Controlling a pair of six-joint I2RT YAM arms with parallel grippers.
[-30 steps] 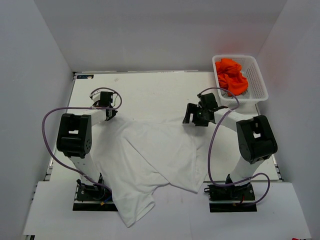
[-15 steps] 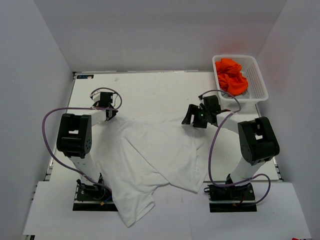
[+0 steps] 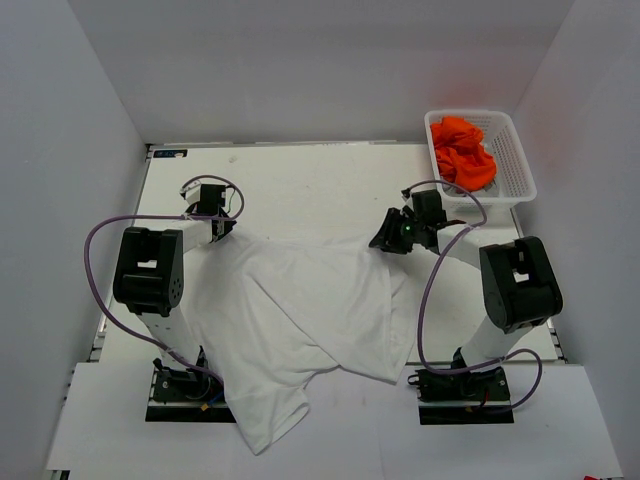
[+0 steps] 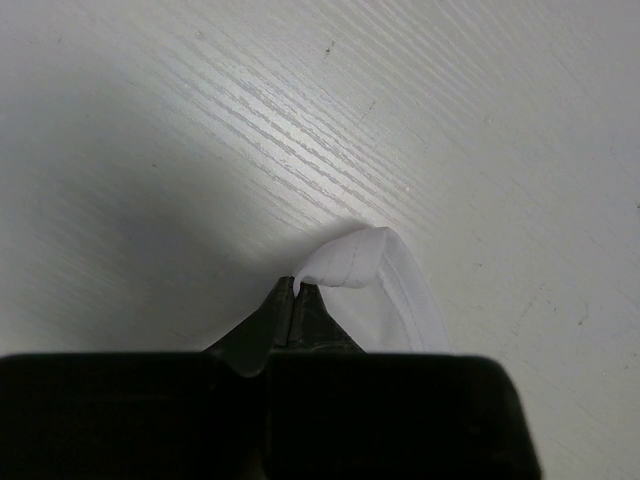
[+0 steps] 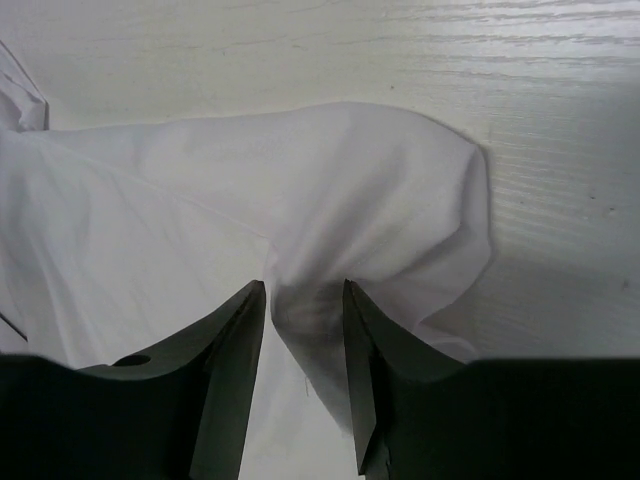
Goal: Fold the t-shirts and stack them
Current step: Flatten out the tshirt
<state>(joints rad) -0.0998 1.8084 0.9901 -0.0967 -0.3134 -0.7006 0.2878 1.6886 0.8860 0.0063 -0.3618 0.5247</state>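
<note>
The white t-shirt (image 3: 300,310) lies crumpled across the middle of the table, with one part hanging over the near edge. My left gripper (image 3: 218,228) is shut on its far left hem; the left wrist view shows the closed tips (image 4: 297,290) pinching a looped white hem (image 4: 365,258). My right gripper (image 3: 392,238) is at the shirt's far right corner. In the right wrist view it (image 5: 305,290) is open, its fingers straddling a raised fold of white cloth (image 5: 330,200). Orange t-shirts (image 3: 462,152) lie bunched in the basket.
The white lattice basket (image 3: 520,165) stands at the far right corner of the table. Bare white table (image 3: 310,185) lies beyond the shirt. White walls enclose the table on the left, back and right.
My right gripper has shifted slightly right and turned, and its fingers have narrowed around the shirt's corner fold. The left gripper and shirt have stayed put.
</note>
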